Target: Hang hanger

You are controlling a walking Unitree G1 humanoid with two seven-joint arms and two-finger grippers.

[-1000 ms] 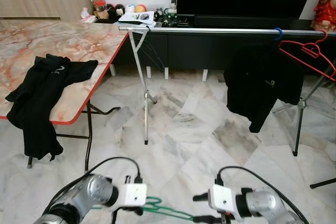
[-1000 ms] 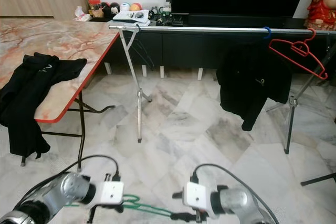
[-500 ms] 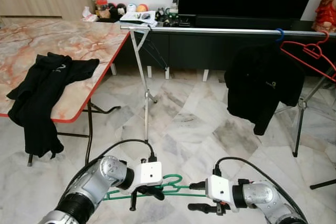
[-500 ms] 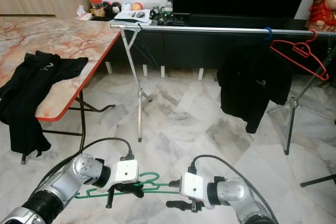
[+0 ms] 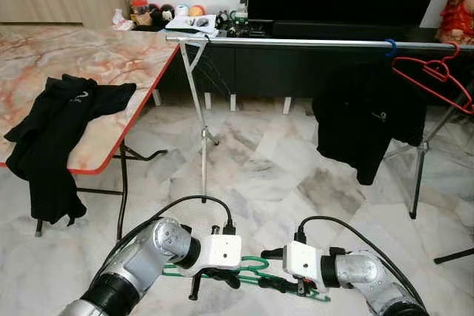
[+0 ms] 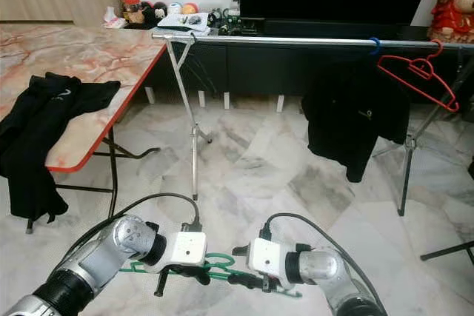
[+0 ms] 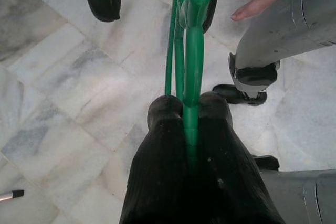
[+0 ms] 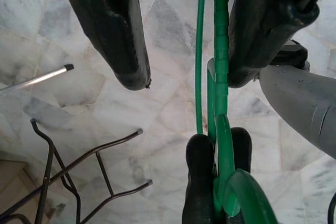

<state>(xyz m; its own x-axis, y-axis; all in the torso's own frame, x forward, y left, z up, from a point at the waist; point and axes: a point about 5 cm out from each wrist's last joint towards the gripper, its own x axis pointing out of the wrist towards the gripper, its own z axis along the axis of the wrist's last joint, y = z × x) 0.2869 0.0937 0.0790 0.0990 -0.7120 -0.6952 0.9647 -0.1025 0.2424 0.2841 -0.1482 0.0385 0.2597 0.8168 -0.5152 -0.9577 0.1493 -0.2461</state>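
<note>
One thin green hanger (image 5: 252, 268) (plastic) pinched in left pincer (image 5: 215, 279); right pincer (image 5: 272, 270) apart

Open rail (image 5: 296, 44) span between table (image 5: 111, 64) and black garment (image 5: 366, 120), red hanger (image 5: 433, 79) beyond.

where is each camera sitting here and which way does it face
Left eye view: on the head, looking forward and down at the rail and floor; both silver arms show, the left one holding the green hanger.
Right eye view: the other eye of the pair, showing the same scene.
Left wrist view: looks along the left gripper, shut on the hanger, toward the right gripper.
Right wrist view: looks along the open right gripper, back at the left one.
Shared: both wrist views show the hanger and the opposite gripper.
</note>
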